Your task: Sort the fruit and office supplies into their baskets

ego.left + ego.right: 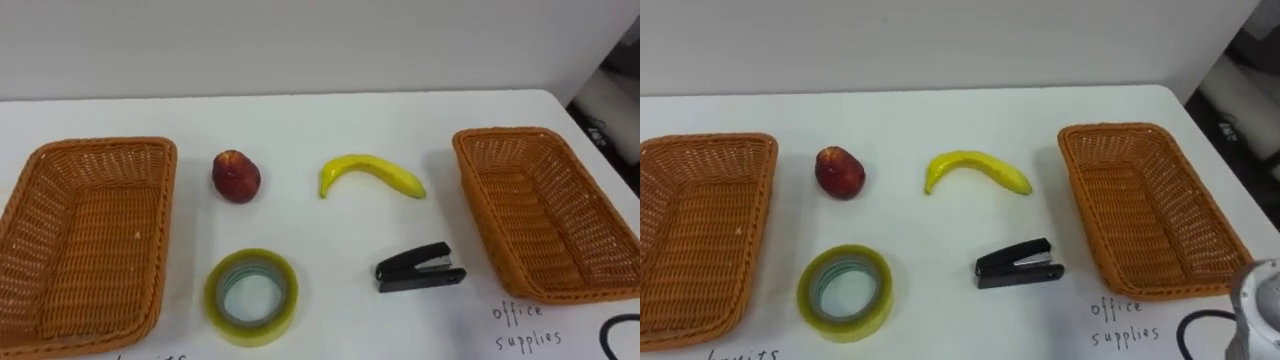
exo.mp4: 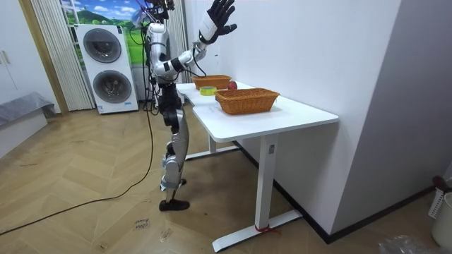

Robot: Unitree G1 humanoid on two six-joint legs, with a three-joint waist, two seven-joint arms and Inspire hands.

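On the white table lie a red apple (image 1: pixel 236 176), a yellow banana (image 1: pixel 372 174), a roll of clear tape (image 1: pixel 251 296) and a black stapler (image 1: pixel 420 268), all between two empty wicker baskets. The left basket (image 1: pixel 80 240) stands at the table's left end and the right basket (image 1: pixel 545 210) at its right end. A handwritten label sits on the table in front of each basket. In the room view I stand at the table's long side with my right hand (image 2: pixel 220 17) raised high above the table, fingers spread and holding nothing.
The table (image 1: pixel 330 120) backs onto a white wall. Its right edge runs just beyond the right basket. In the room view, two stacked washing machines (image 2: pixel 107 63) stand behind me, with wooden floor around the table.
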